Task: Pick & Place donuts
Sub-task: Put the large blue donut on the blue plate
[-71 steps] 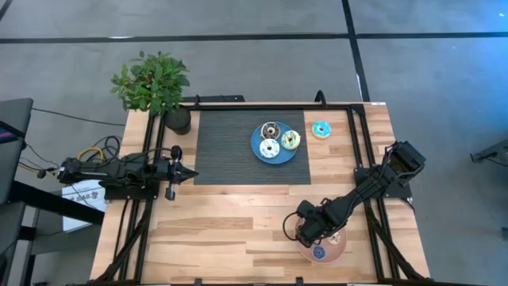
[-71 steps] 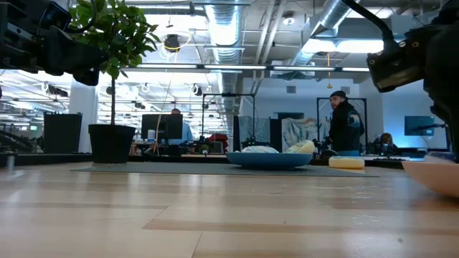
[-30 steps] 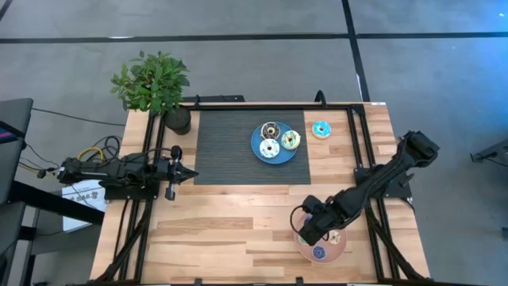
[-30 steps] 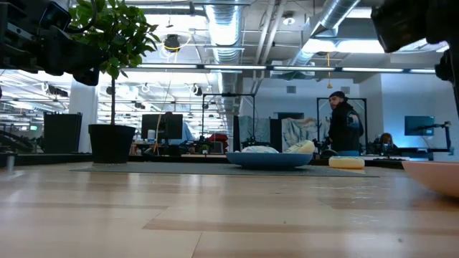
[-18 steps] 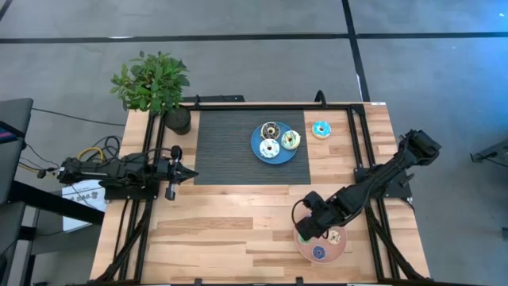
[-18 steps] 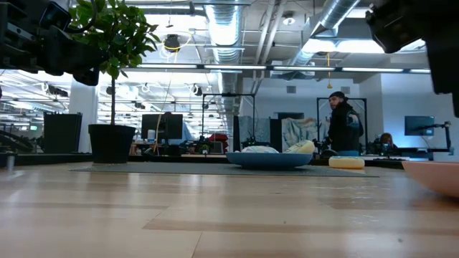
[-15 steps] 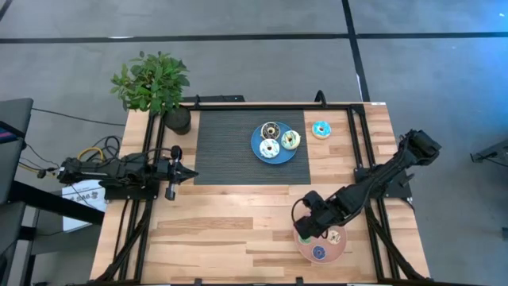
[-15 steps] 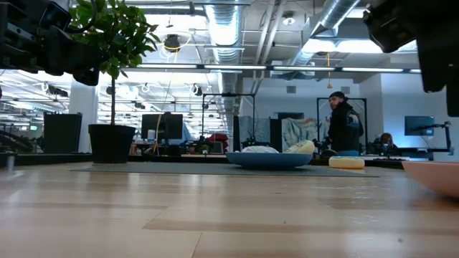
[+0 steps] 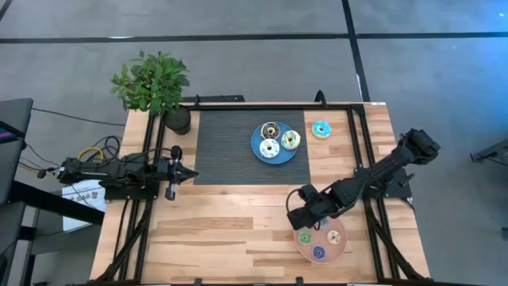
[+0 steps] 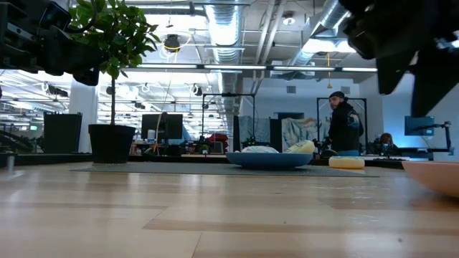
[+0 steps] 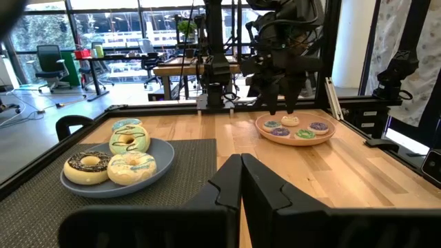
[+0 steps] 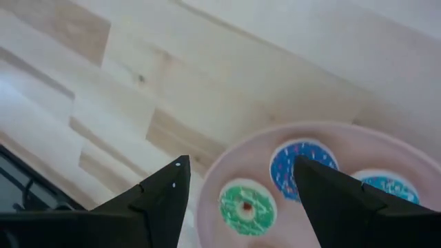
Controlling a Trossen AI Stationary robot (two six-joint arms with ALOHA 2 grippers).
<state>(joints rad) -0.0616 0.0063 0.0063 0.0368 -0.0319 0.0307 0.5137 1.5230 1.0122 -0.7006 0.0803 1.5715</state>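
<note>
Five donuts [image 9: 318,253] on pink plate [image 9: 339,252] | right hand [image 9: 299,217] apart, empty | left hand [image 9: 190,173] together

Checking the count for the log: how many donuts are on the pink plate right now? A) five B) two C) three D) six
A: the high view shows four small donuts on the pink plate, with the open, empty right gripper just off its rim; the left wrist view shows all five there.
</note>
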